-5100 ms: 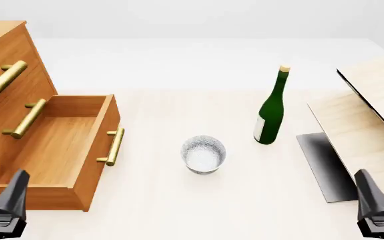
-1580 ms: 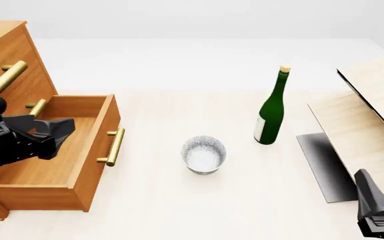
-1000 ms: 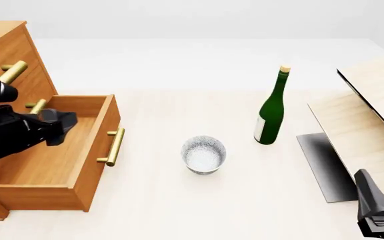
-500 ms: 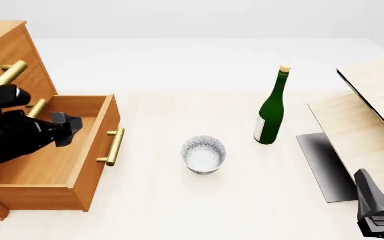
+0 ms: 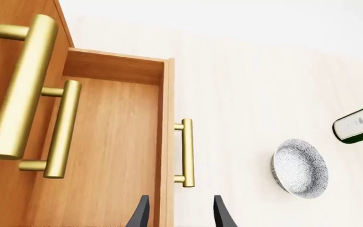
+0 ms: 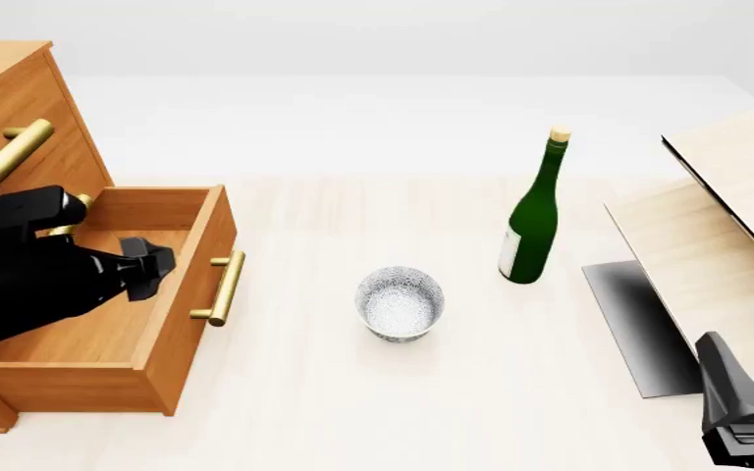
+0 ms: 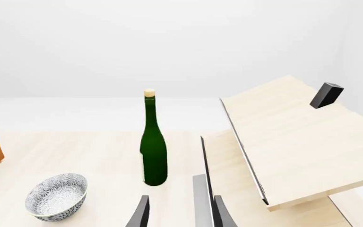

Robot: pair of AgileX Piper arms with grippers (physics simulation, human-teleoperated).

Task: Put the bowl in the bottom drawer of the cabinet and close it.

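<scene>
The cabinet (image 6: pixel 11 108) stands at the table's left, its bottom drawer (image 6: pixel 115 304) pulled out and holding nothing. So opening is done; picking up, placing and closing are all left. The bowl (image 6: pixel 401 302) sits on the table between the drawer and the bottle (image 6: pixel 530 218), untouched.

The left gripper (image 6: pixel 154 270) hangs over the drawer (fingers parted, holding nothing, as its wrist view shows). The right gripper (image 7: pixel 176 213) is low at the near right, also parted and bare. Only the right wrist view shows the small black block (image 7: pixel 327 95) on the tilted boards (image 7: pixel 289 137).
</scene>
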